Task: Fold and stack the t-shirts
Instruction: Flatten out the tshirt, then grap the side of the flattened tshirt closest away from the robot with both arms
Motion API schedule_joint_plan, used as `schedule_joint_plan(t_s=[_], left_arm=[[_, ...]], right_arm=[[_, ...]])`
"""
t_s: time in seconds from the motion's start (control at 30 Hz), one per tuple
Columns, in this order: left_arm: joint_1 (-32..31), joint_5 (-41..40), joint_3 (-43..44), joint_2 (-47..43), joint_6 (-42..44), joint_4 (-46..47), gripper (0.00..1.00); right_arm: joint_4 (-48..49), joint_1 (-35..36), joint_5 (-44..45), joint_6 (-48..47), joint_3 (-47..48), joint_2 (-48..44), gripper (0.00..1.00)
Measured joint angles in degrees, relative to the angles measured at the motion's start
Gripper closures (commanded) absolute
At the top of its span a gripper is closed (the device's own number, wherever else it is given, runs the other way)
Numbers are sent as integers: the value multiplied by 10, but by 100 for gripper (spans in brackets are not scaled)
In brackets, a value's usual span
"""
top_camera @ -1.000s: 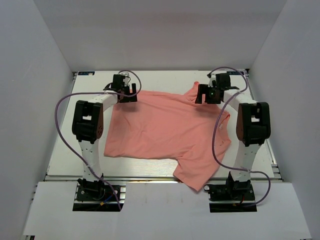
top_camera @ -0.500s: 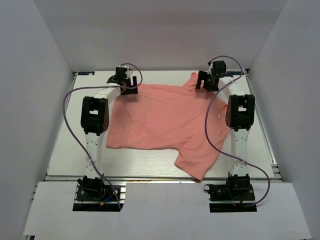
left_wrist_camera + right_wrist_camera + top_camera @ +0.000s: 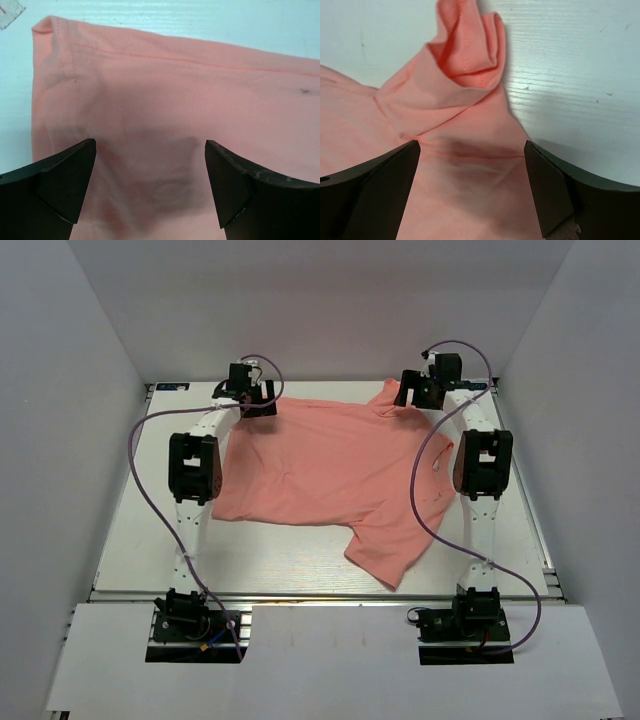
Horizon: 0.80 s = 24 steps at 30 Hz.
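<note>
Hardly begun, by the look of it: soft salmon-pink short-sleeved t-shirt (image 3: 330, 475) spread out, not yet folded, on the white table (image 3: 140, 540), left gripper (image 3: 150, 145) and right gripper (image 3: 472, 145) wide open, holding nothing, low over cloth by the table's far edge.

2 white-and-black arms (image 3: 187, 525), purple cables (image 3: 131, 447)

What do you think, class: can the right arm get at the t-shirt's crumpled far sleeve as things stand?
Probably yes: the right gripper hangs open over the sleeve of the t-shirt, nothing between them.
</note>
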Motion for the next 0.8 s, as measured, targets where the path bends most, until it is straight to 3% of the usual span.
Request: schedule_joint_plan(t_s=[0.07, 0.17, 0.4, 0.53, 0.67, 0.8], left_arm=[[0, 2, -8, -14, 0, -11, 0], [0, -14, -116, -105, -10, -16, 0], [-1, -110, -465, -479, -102, -23, 0], [0, -136, -664, -679, -186, -1, 0], [0, -139, -807, -757, -232, -5, 0], [0, -155, -862, -769, -256, -26, 0]], right_arm=[[-9, 4, -1, -15, -16, -26, 10], [-21, 16, 4, -36, -121, -133, 10], [54, 75, -13, -17, -472, -510, 10], [59, 90, -8, 30, -651, -657, 10], [30, 96, -6, 70, -784, -715, 10], [-28, 111, -11, 98, -876, -799, 10]])
